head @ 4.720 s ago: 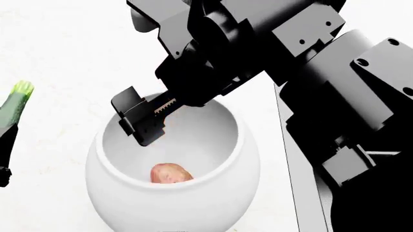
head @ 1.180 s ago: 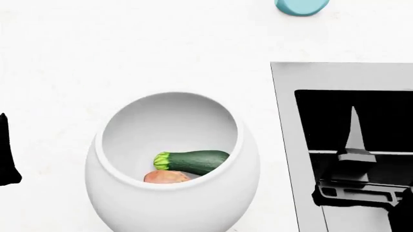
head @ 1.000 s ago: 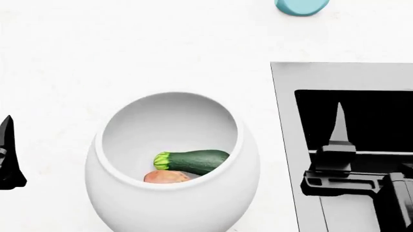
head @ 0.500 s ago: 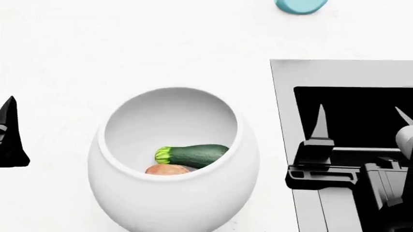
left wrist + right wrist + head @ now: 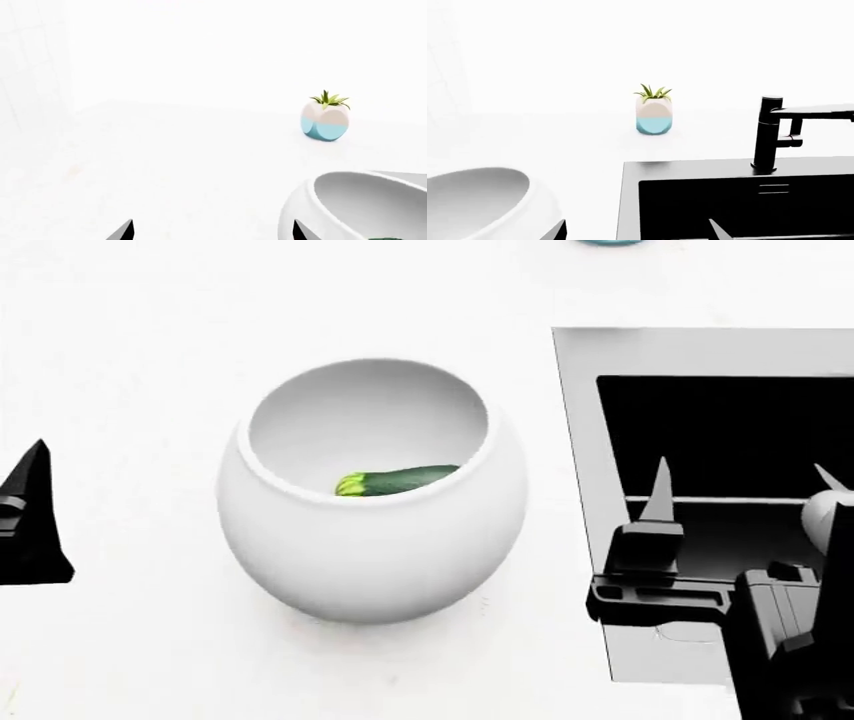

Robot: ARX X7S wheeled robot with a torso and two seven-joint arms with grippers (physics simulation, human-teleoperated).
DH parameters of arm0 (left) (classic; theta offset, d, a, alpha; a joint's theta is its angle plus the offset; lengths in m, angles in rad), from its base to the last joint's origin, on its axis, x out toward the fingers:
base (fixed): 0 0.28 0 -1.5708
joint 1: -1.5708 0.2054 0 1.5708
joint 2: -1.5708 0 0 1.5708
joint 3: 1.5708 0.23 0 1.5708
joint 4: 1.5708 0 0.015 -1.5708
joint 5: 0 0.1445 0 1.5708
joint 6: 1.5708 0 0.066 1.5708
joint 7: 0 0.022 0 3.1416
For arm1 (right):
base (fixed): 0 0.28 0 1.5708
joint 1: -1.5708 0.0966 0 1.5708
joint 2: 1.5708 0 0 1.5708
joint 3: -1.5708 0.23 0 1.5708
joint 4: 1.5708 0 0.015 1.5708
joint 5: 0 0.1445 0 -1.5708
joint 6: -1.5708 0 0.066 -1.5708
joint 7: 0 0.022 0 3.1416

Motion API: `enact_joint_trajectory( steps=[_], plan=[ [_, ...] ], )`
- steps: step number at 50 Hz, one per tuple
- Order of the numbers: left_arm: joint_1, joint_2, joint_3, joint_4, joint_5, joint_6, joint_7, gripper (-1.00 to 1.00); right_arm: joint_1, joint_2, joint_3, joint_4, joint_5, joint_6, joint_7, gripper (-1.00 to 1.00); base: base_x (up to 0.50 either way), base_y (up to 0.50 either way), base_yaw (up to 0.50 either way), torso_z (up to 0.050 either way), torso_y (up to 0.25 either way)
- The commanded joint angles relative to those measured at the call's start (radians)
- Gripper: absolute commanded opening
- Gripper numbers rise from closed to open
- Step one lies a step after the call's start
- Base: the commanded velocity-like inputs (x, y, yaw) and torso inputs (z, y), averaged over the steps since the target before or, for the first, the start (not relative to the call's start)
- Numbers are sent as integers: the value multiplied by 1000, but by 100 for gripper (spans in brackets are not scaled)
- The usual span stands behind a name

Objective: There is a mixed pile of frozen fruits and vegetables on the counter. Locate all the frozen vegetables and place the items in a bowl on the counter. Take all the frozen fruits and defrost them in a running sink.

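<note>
Zucchini (image 5: 398, 481) now lies inside the white bowl (image 5: 374, 540) on the bench (image 5: 134, 340); a few seconds ago the bowl held only a reddish vegetable, and the right arm was reaching over it. That arm has since pulled back to the sink side, and the head camera has shifted over the last half second, so the bowl sits higher in the head view and its rim hides the reddish piece. Judging by this, the vegetable part looks well along, while the sink (image 5: 721, 440) shows no fruit that I can make out, so the defrosting part seems still to do.

Both arms are empty. The right fingers (image 5: 737, 490) stand spread apart over the sink's near edge, gripping nothing. The left fingers (image 5: 212, 231) also show two tips well apart, beside the bowl, with nothing between them.

Only the right wrist view shows the black tap (image 5: 774, 132) at the sink's far edge; no water can be seen running. Both wrist views show the whole small potted plant (image 5: 325, 118) far back on the bench, which the head view barely catches. No pile of frozen items is visible in any view.
</note>
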Motion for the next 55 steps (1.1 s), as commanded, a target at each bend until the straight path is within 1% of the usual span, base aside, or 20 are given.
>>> enact_joint_trajectory(
  steps=[1,6,12,19,21,23,25,30,48,55],
  plan=[
    [-13,17,4,-21,-17,-18,-14,100,15,-11,-7,14,-1,13,8,100,-500,-1,0,0,0],
    [-18,29,4,-23,-14,-29,-21,100,17,-16,-12,17,-8,14,-2,100,-498,-1,0,0,0],
    [-18,15,1,-8,-18,-29,-18,100,17,-19,-12,17,-7,13,-5,100,-474,-1,0,0,0],
    [-16,21,0,-9,-15,-30,-18,100,27,-40,-27,37,-31,18,-21,100,-441,-1,0,0,0],
    [-17,26,2,-10,-13,-34,-16,100,24,-54,-19,42,-69,-14,-26,100,-133,0,0,0,0],
    [-15,29,2,-16,-12,-34,-13,100,24,-50,-25,31,-72,-8,-31,100,0,0,0,0,0],
    [-13,32,2,-20,-12,-33,-13,100,2,-47,-2,24,-87,-51,-31,100,0,0,0,0,0],
    [-15,36,0,-21,-12,-34,-19,100,3,-48,-8,35,-73,-36,-27,100,0,0,0,0,0],
    [-6,51,-5,-26,-8,-23,-11,100,15,-49,-13,31,-92,-22,-21,100,1,-489,0,0,0],
    [2,26,-13,-23,-17,-9,-10,100,16,-50,-13,33,-92,-22,-25,100,0,-500,0,0,0]
  ],
)
